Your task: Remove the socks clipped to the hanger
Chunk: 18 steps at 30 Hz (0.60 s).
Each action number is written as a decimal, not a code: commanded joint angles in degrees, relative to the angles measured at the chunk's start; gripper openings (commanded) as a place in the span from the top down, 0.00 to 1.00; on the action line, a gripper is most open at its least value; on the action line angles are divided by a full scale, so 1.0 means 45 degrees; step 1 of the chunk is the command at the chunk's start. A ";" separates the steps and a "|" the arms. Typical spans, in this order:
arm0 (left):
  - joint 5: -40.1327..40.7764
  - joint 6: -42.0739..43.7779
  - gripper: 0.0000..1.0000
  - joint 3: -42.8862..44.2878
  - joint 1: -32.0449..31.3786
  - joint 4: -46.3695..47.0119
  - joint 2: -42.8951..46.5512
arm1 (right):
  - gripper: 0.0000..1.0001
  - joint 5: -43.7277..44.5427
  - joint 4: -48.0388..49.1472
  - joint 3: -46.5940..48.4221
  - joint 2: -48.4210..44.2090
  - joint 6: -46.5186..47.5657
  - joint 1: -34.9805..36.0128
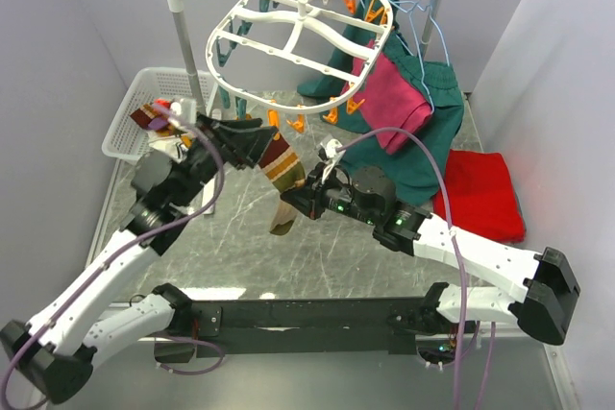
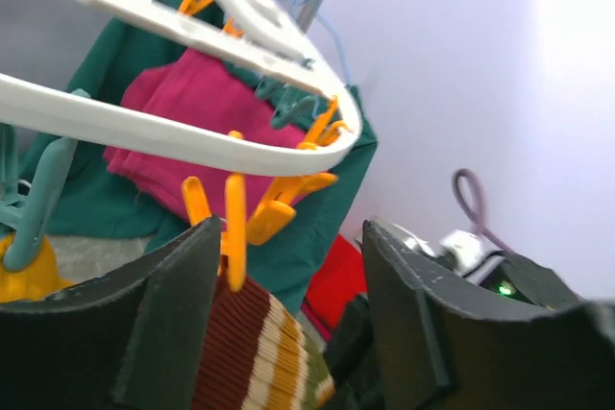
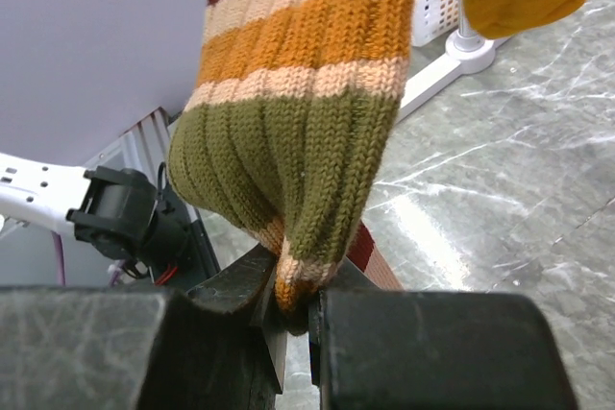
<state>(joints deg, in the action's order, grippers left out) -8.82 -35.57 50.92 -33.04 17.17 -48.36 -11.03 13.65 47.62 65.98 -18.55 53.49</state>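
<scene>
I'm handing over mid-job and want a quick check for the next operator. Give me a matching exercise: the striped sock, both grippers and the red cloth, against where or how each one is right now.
Things:
1. striped sock
2. left gripper
3. right gripper
4. red cloth

States:
A. shut on the sock's middle
B. lying on the table, on the right side
C. open, fingers either side of an orange clip
D. hanging by that clip from the rim of the hanger

Pairs: 1-D, 2-C, 3-A, 4-B
</scene>
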 commanded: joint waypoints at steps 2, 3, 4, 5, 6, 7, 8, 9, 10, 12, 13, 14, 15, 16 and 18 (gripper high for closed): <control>0.0358 -0.0140 0.37 0.0911 -0.0022 -0.0847 -0.1050 | 0.97 -0.0148 0.0073 -0.0034 -0.0754 0.0215 0.0104; 0.0416 -0.0219 0.37 0.0970 -0.0022 -0.0847 -0.1128 | 0.97 -0.0089 0.0034 -0.0054 -0.0774 0.0234 0.0104; 0.0456 -0.0297 0.37 0.1048 -0.0022 -0.0885 -0.1303 | 0.97 -0.0108 -0.0025 -0.0035 -0.0852 0.0235 0.0104; 0.0533 -0.0376 0.36 0.1223 -0.0022 -0.0905 -0.1382 | 0.97 -0.0108 -0.0045 -0.0034 -0.0891 0.0235 0.0104; 0.0534 -0.0434 0.35 0.1302 -0.0022 -0.0944 -0.1595 | 0.97 -0.0089 -0.0064 -0.0054 -0.0930 0.0254 0.0104; 0.0495 -0.0454 0.35 0.1361 -0.0022 -0.0886 -0.1675 | 0.97 -0.0089 -0.0045 -0.0073 -0.0969 0.0235 0.0085; 0.0398 -0.0512 0.35 0.1439 -0.0022 -0.0789 -0.1753 | 0.97 -0.0108 -0.0045 -0.0073 -0.1008 0.0235 0.0104; 0.0339 -0.0552 0.35 0.1439 -0.0002 -0.0672 -0.1850 | 0.97 -0.0108 -0.0064 -0.0073 -0.1028 0.0215 0.0124; 0.0300 -0.0610 0.36 0.1439 -0.0002 -0.0439 -0.1987 | 0.97 -0.0108 -0.0065 -0.0093 -0.1048 0.0215 0.0124; 0.0067 -0.0864 0.40 0.1362 0.0095 -0.0145 -0.2104 | 0.97 -0.0108 -0.0104 -0.0093 -0.1087 0.0196 0.0105; -0.0031 -0.1077 0.42 0.1303 0.0115 0.0166 -0.2125 | 0.97 -0.0089 -0.0123 -0.0112 -0.1087 0.0234 0.0124; -0.0110 -0.1176 0.44 0.1187 0.0173 0.0382 -0.2144 | 0.97 -0.0089 -0.0181 -0.0112 -0.1106 0.0235 0.0105; -0.0265 -0.1254 0.46 0.1127 0.0212 0.0539 -0.2202 | 0.97 -0.0089 -0.0240 -0.0112 -0.1106 0.0235 0.0104; -0.0344 -0.1333 0.48 0.1088 0.0232 0.0753 -0.2242 | 0.97 -0.0089 -0.0337 -0.0112 -0.1106 0.0254 0.0104; -0.0481 -0.1334 0.60 0.1146 0.0252 0.0736 -0.2397 | 0.97 -0.0069 -0.0396 -0.0151 -0.1126 0.0254 0.0104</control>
<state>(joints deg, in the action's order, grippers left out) -8.56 -40.16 54.65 -32.36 15.88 -58.39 -11.29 11.75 47.53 62.61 -18.26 53.49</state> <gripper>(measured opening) 0.486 0.132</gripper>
